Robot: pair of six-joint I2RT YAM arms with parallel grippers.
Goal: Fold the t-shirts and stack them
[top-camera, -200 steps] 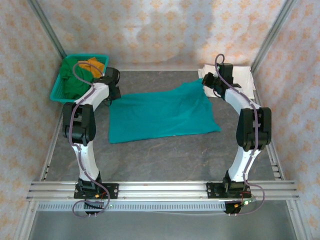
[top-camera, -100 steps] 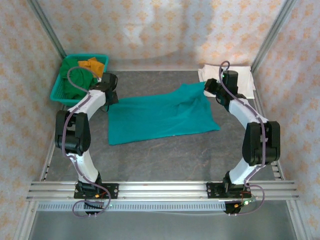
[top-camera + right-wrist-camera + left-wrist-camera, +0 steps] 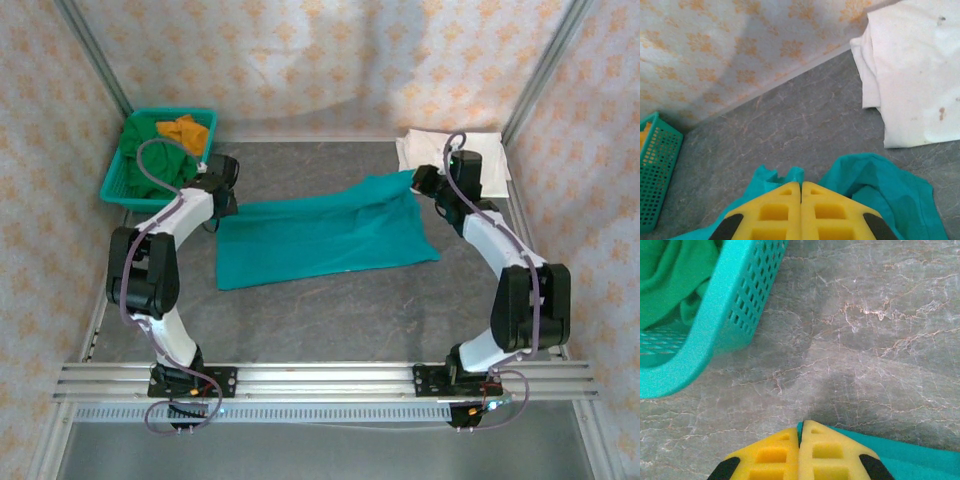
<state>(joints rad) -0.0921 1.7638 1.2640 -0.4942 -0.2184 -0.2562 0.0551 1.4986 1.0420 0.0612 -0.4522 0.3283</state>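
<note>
A teal t-shirt [image 3: 320, 240] lies spread in the middle of the table, its far edge pulled into a fairly straight line. My left gripper [image 3: 224, 205] is shut on its far left corner; in the left wrist view a sliver of teal cloth [image 3: 920, 460] sits between the yellow fingertips of that gripper [image 3: 801, 424]. My right gripper [image 3: 420, 182] is shut on the far right corner, with bunched teal cloth [image 3: 880, 192] around this gripper [image 3: 801, 184]. A white t-shirt [image 3: 450, 150] lies folded at the back right. Dark green [image 3: 145, 165] and orange [image 3: 183, 130] t-shirts sit in the basket.
The teal plastic basket [image 3: 170, 111] stands at the back left, close beside my left gripper, its wall [image 3: 705, 330] just ahead of the fingers. Patterned walls and metal posts enclose the table. Bare grey tabletop [image 3: 330, 320] stretches between the teal shirt and the arm bases.
Both grippers shifted slightly nearer and apart, the right one rightward. The teal shirt's far edge moved slightly nearer, its shape much the same. Both elbows swung outward.
</note>
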